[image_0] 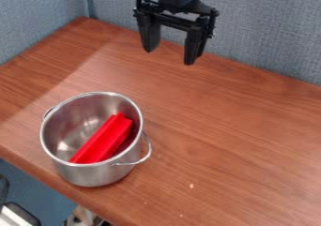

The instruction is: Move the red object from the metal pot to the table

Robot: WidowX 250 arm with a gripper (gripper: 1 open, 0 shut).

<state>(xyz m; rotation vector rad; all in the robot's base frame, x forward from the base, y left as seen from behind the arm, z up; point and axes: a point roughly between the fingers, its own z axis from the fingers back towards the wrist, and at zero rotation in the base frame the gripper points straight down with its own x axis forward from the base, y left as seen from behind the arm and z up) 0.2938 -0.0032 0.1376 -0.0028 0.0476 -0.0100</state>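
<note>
Toward the lower left of the frame, the red object [103, 140] is lying inside the metal pot [93, 139], its long axis slanting lower left to upper right. Well apart, near the top centre, the gripper [174, 46] is hanging over the surface [238, 127], jaws spread wide, gripping nothing.

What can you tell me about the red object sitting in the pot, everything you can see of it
The red object is a long, thick, bright red bar with a plain matte look, possibly plastic or painted wood. It lies inside the metal pot, slanted, its lower end toward the bottom near the front wall and its upper end leaning up toward the far rim. It touches only the pot. Nothing grips it: the end effector hangs open well above and behind, over the table.
</note>
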